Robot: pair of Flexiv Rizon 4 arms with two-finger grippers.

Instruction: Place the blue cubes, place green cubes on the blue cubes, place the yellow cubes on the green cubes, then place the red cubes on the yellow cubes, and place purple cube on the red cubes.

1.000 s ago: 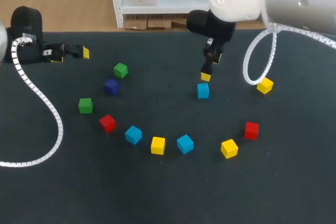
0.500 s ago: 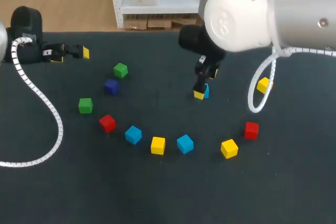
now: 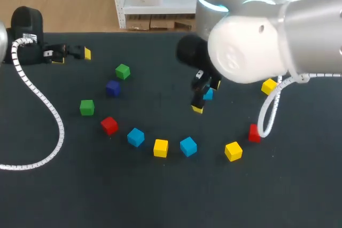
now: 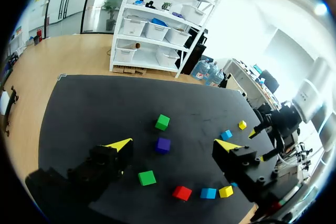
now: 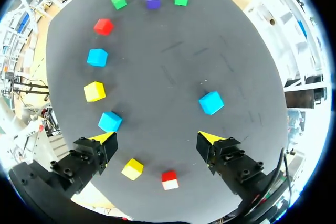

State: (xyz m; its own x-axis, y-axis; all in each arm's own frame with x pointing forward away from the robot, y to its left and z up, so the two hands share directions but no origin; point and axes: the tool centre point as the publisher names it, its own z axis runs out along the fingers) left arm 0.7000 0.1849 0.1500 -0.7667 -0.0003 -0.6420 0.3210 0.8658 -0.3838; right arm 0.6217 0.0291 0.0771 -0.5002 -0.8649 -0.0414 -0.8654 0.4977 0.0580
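Observation:
My right gripper (image 3: 203, 100) hangs open over the table's middle, empty, with one blue cube (image 5: 211, 102) just ahead of one finger and partly hidden behind it in the head view (image 3: 208, 94). Two more blue cubes (image 3: 135, 137) (image 3: 188, 146) lie in the front arc beside a yellow cube (image 3: 160, 147). Green cubes (image 3: 122, 71) (image 3: 86, 107), a purple cube (image 3: 113, 87) and a red cube (image 3: 109, 125) sit to the left. Other yellow cubes (image 3: 233, 151) (image 3: 269, 85) and a red one (image 3: 254, 133) lie to the right. My left gripper (image 3: 75, 54) rests open and empty at the far left edge.
The left arm's white coiled cable (image 3: 51, 116) loops across the table's left side. The right arm's bulky white body (image 3: 256, 41) and its cable (image 3: 267, 116) hide part of the right side. Dark tabletop (image 3: 160, 196) lies bare in front of the cubes.
The right arm has swung left and toward the front, carrying its open gripper over and past the middle blue cube. The left arm and all the cubes stayed put.

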